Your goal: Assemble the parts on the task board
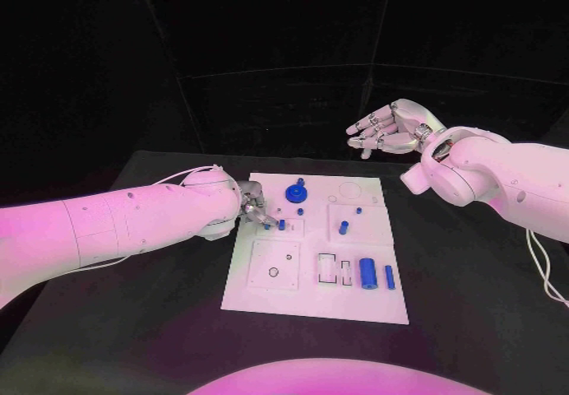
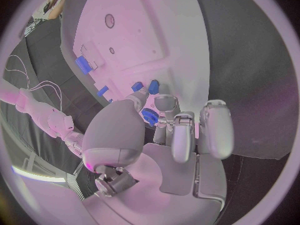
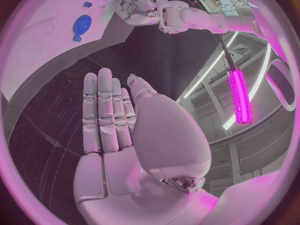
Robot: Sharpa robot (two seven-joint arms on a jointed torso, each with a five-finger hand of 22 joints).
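The task board (image 1: pixel 356 309) lies flat in the middle of the black surface (image 1: pixel 142 329), its long side running from near to far. Several blue parts are already on it. A blue gear (image 1: pixel 294 194) sits at the far left of the board with a small blue peg (image 1: pixel 301 180) just beyond it. Two short blue pegs (image 1: pixel 357 211) stand near the board's middle right. Two blue cylinders (image 1: pixel 369 270) lie side by side in the near right area, next to a pair of rectangular slots (image 1: pixel 333 270). A square plate with holes (image 1: pixel 276 268) at the near left appears unfilled.

The left hand (image 1: pixel 255 211) is at the board's left edge, and its fingers (image 2: pixel 181 135) are opening beside a small blue part (image 2: pixel 149 117); the part stands in a small plate, so this is not judged a grip.

The right hand (image 1: pixel 391 127) is raised above the far right of the surface, well apart from the board, fingers extended and holding nothing.

Judgement: assembly is partly done. The two lying cylinders and the open slots remain. The left arm covers part of the board's left edge; nothing else obstructs access.
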